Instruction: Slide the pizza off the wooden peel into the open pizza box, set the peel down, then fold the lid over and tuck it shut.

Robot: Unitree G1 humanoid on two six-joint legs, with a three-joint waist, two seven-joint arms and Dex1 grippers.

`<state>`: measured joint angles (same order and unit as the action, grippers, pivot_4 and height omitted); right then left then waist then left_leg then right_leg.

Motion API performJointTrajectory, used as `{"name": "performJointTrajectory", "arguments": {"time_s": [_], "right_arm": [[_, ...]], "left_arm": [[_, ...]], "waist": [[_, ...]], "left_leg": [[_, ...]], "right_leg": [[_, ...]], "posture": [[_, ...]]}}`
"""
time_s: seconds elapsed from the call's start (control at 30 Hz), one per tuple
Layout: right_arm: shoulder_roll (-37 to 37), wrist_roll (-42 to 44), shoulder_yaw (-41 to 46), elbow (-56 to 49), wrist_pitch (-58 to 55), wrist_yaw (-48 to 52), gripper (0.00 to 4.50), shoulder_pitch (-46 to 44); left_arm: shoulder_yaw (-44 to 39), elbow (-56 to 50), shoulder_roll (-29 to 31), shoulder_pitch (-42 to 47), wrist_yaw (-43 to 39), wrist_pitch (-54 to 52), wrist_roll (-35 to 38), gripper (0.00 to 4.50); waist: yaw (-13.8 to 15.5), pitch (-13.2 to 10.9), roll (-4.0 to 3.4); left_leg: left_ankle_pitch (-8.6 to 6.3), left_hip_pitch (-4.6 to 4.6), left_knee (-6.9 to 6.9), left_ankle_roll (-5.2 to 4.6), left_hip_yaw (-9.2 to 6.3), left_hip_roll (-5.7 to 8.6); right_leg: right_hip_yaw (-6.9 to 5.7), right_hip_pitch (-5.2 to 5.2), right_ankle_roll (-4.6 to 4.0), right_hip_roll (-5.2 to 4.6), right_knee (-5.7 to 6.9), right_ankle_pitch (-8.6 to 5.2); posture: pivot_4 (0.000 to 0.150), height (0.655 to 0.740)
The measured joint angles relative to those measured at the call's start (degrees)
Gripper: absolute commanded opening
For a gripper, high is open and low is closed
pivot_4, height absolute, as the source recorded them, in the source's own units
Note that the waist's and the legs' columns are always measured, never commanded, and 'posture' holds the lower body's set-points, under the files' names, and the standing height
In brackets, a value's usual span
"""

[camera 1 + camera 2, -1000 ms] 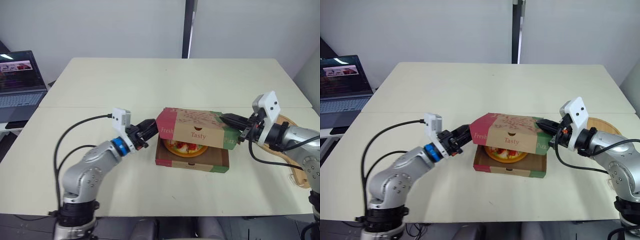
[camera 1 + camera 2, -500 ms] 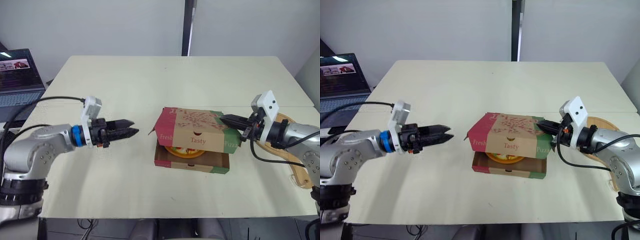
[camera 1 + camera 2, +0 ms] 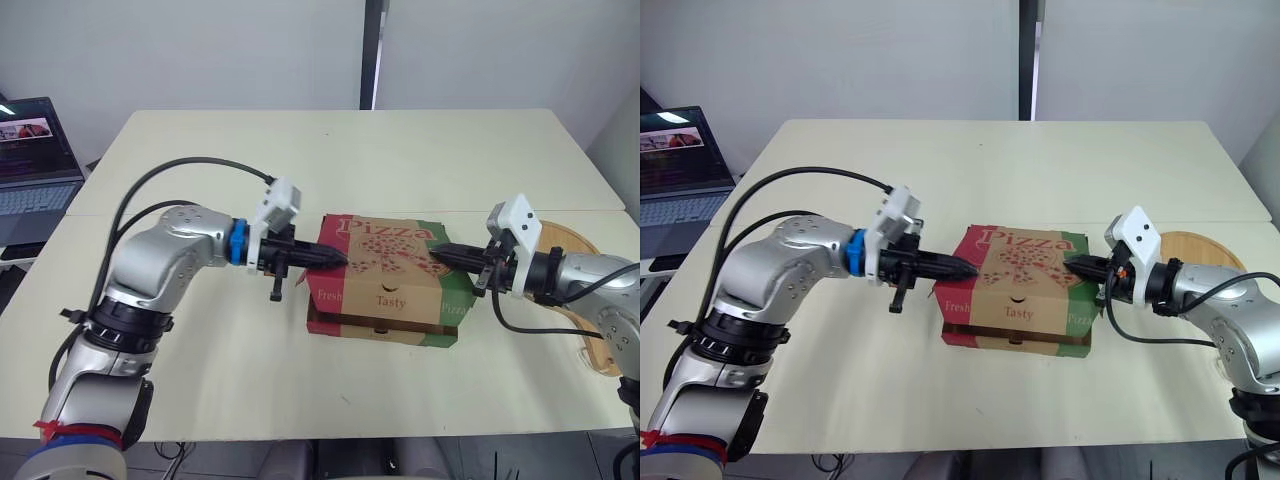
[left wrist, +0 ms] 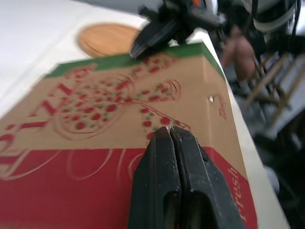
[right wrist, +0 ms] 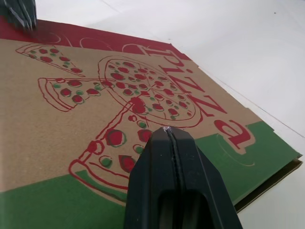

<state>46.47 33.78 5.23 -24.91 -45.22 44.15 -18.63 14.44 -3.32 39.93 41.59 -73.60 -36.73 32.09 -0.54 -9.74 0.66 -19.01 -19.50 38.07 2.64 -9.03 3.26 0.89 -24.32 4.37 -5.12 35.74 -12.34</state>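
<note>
Both closed, left end effector (image 3: 340, 258) and right end effector (image 3: 434, 253) rest on the flat pizza-printed lid (image 3: 385, 238)

Bright, even room light with soft shadows.
Light falls from overhead onto the pale desk (image 3: 420, 150), and the pizza box (image 3: 385, 285) casts only a faint, soft-edged shadow at its base. In the left wrist view the background beyond the box is blurred, and the left claw (image 4: 170, 131), close up, looks sharp.
</note>
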Motion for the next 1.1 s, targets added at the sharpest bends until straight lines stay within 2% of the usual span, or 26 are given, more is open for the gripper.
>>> {"name": "performJointTrajectory", "arguments": {"time_s": [0.2,0.43,0.53,0.9,1.1], "right_arm": [[0.13,-2.91,1.9,-0.37,6.0,-0.06,0.0,2.4],[10.18,-8.6,7.43,4.24,12.58,6.49,0.0,14.03],[10.87,-9.59,6.8,4.42,14.1,10.19,0.0,18.23],[5.69,-5.67,2.06,1.31,11.39,11.54,0.0,14.0],[5.25,-6.07,0.38,1.31,11.04,10.82,0.0,13.84]], "left_arm": [[3.11,3.73,-1.33,0.93,-3.5,4.92,-5.52,0.01],[3.01,5.89,-2.24,1.59,-4.51,6.47,-6.96,0.01],[2.74,6.07,-2.47,1.73,-4.52,6.89,-7.31,0.01],[2.55,6.14,-3.33,1.91,-4.45,6.97,-8.05,0.01],[2.72,6.14,-4.49,1.95,-4.23,7.22,-9.76,0.01]], "waist": [[0.18,-0.01,0.02],[0.42,-0.01,0.02],[0.13,-0.01,0.02],[-0.69,-0.02,0.03],[-0.68,-0.02,0.03]], "left_leg": [[0.0,-0.1,0.07,0.0,-0.05,0.01],[0.0,-0.19,0.14,-0.02,-0.09,0.03],[0.0,-0.16,0.17,-0.02,-0.04,0.02],[0.0,-0.26,0.6,-0.02,-0.16,0.03],[-0.01,-0.27,0.64,-0.02,-0.16,0.03]], "right_leg": [[-0.05,-0.01,0.01,0.0,0.0,0.0],[-0.11,-0.03,0.02,-0.01,0.0,0.01],[-0.06,-0.03,0.02,0.0,0.07,0.01],[-0.12,0.04,0.06,0.01,0.2,0.03],[-0.12,0.04,0.07,0.01,0.22,0.03]], "posture": [[0.15,0.74],[0.15,0.74],[0.15,0.74],[0.15,0.74],[0.15,0.74]]}}
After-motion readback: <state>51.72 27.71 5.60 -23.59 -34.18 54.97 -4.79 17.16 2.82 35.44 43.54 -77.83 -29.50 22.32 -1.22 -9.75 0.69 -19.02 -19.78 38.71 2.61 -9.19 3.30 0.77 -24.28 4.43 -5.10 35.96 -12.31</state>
